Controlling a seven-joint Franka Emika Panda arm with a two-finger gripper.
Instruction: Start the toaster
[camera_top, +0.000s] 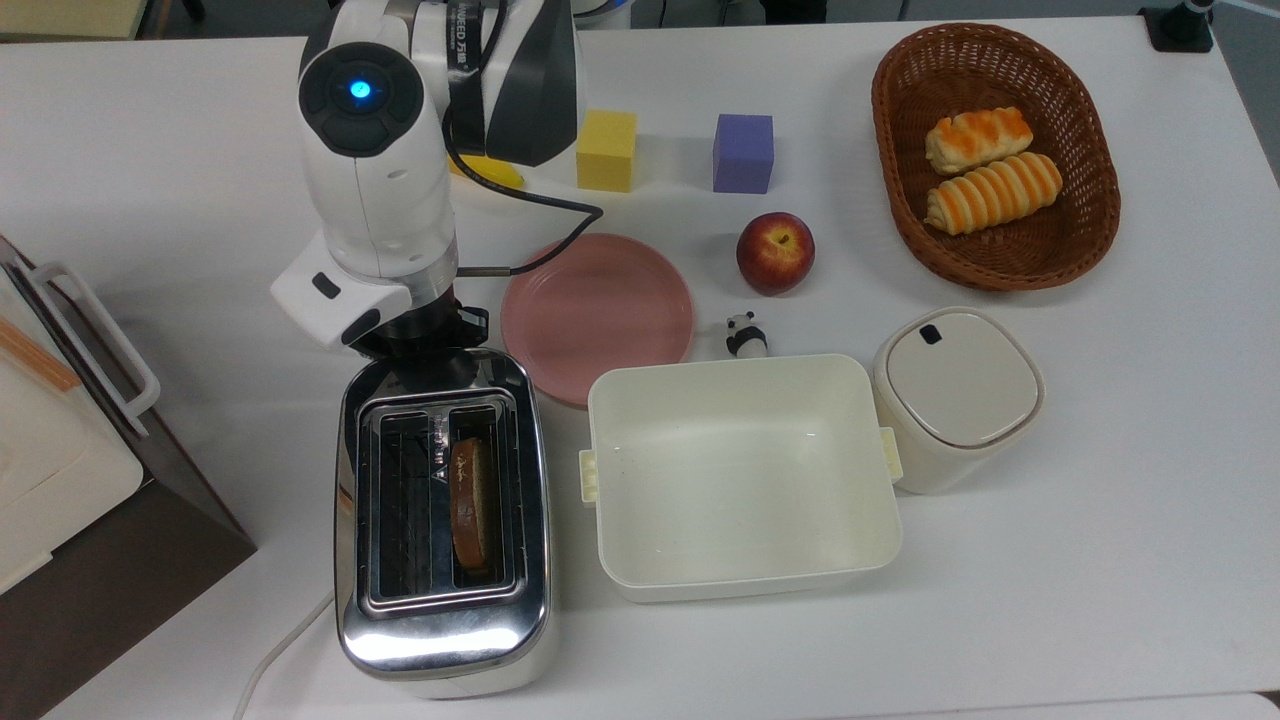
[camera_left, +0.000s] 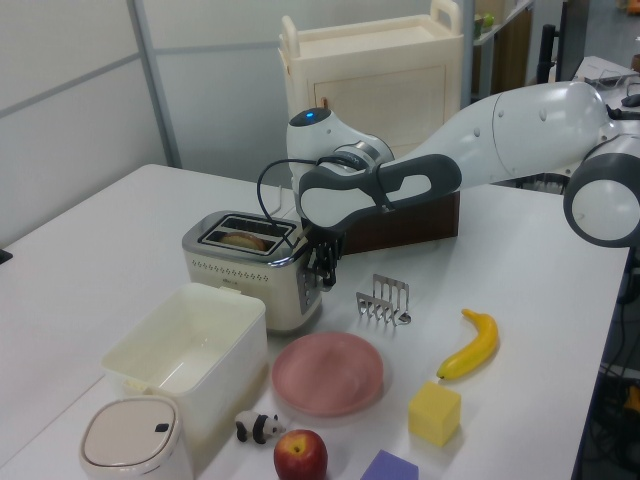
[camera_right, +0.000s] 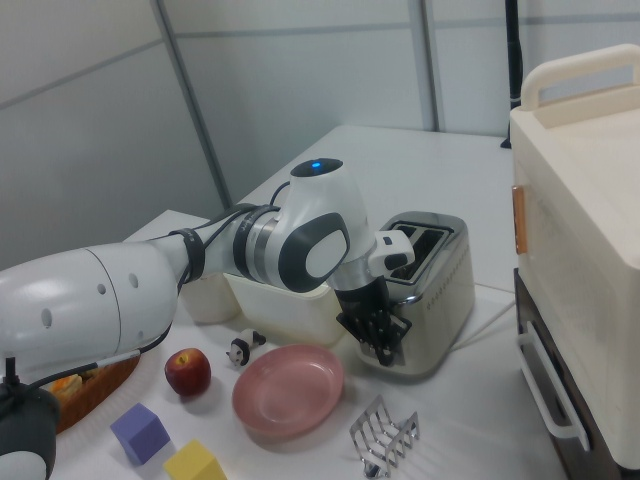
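At the toaster's (camera_top: 443, 520) end face the gripper (camera_right: 378, 338) pointed down, fingers apparently near-closed, grip unclear; toaster's long axis ran top-to-bottom in the top view.

banana (camera_top: 487, 171): mostly hidden under the arm in the top view
toaster (camera_top: 443, 520) lever end: covered by the gripper (camera_right: 380, 335)
box appliance (camera_top: 60, 450): cut by the top view's left edge

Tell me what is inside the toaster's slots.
The toaster holds one browned bread slice in the slot on the top view's right. The other slot looks empty; its depths are dark.
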